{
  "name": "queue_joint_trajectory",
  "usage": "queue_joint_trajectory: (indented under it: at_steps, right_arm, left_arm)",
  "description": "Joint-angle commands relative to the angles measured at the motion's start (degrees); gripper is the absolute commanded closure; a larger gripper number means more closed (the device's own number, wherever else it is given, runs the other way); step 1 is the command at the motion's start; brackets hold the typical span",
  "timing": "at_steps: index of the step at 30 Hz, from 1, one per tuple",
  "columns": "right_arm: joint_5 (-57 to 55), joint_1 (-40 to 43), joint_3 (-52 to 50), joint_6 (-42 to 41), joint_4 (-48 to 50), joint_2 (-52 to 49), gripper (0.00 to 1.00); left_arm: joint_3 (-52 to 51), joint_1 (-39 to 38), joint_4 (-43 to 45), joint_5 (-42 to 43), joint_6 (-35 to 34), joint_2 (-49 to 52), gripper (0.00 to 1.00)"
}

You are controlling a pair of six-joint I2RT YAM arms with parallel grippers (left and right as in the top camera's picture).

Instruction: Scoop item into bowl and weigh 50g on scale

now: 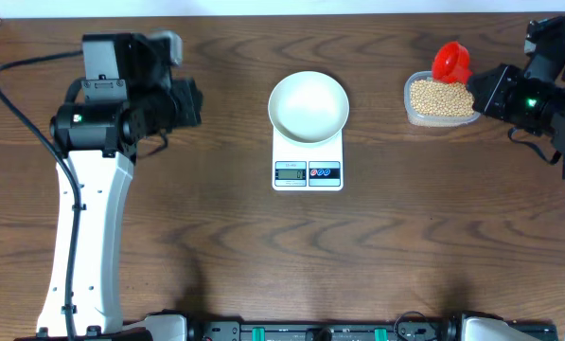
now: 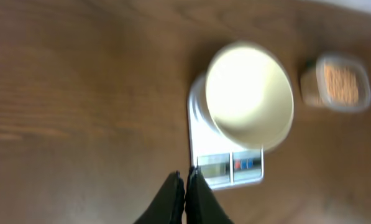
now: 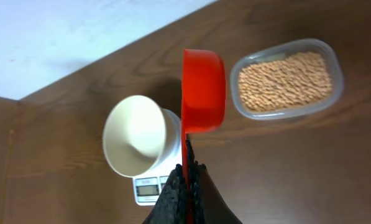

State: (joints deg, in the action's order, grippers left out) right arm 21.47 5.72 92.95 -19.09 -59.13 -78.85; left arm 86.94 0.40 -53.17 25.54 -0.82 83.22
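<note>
Now, with your right gripper (image 3: 187, 177) clamped on the handle of the red scoop (image 3: 202, 90) at the edge of the tub (image 3: 338, 73), dip the cup shallowly into the beans (image 3: 284, 79) and lift it level.

Bowl (image 1: 308, 105): on scale (image 1: 308, 173), mid-table (image 1: 263, 265). Tub (image 1: 407, 100) with beans (image 1: 440, 98) in it: right of scale, apart. Scoop (image 1: 450, 62): in my right gripper (image 3: 186, 171), by tub's rear edge. My left gripper (image 2: 185, 182): well left of scale.

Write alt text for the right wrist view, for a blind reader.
The right gripper holds a red scoop by its handle. Left of it is the empty bowl on the scale; right of it, a clear tub of beans.
</note>
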Motion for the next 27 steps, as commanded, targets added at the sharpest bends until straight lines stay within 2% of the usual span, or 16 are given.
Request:
queue_joint_trajectory:
  at_steps: [1, 6, 11, 15, 19, 20, 21, 22, 23, 24, 27]
  right_arm:
    - [-3.58, 0.2, 1.44, 0.2, -0.52, -0.04, 0.99]
    - [-4.72, 0.2, 1.44, 1.62, -0.5, -0.07, 0.99]
    - [-6.62, 0.24, 1.44, 3.58, -0.37, -0.61, 0.99]
    - [-6.58, 0.26, 1.44, 5.27, -0.31, -1.75, 0.99]
    - [-6.56, 0.24, 1.44, 6.54, -0.33, -3.32, 0.99]
    - [-6.45, 0.24, 1.44, 6.54, -0.37, -3.67, 0.99]
    - [-6.34, 0.24, 1.44, 6.56, -0.46, -3.93, 0.99]
    - [-6.36, 0.24, 1.44, 6.67, -0.46, -4.17, 0.99]
    - [-6.36, 0.24, 1.44, 7.28, -0.33, -4.37, 0.99]
    - [-6.38, 0.24, 1.44, 7.65, -0.15, -4.5, 0.99]
    - [-6.38, 0.24, 1.44, 8.11, 0.48, -4.59, 0.99]
  left_arm:
    - [0.79, -2.14, -6.82, 2.89, 13.9, 0.46, 0.93]
    - [0.74, -6.97, -13.77, -2.21, 17.9, 0.48, 0.91]
    - [0.61, -10.93, -18.29, -2.25, 23.02, 0.48, 0.86]
    - [0.52, -12.46, -18.25, -2.25, 26.88, 0.48, 0.86]
    - [0.46, -12.66, -15.23, -2.21, 26.93, 0.92, 0.83]
    - [0.39, -12.66, -14.43, -2.21, 26.91, 1.05, 0.71]
    - [0.35, -12.66, -13.66, -2.19, 26.51, 1.27, 0.65]
    - [0.35, -12.68, -13.22, -2.19, 26.08, 1.38, 0.53]
    - [0.35, -12.66, -12.94, -2.21, 26.05, 1.53, 0.2]
    - [0.35, -12.66, -12.9, -2.21, 26.05, 1.62, 0.08]
    - [0.35, -12.66, -12.98, -2.21, 26.05, 1.66, 0.07]
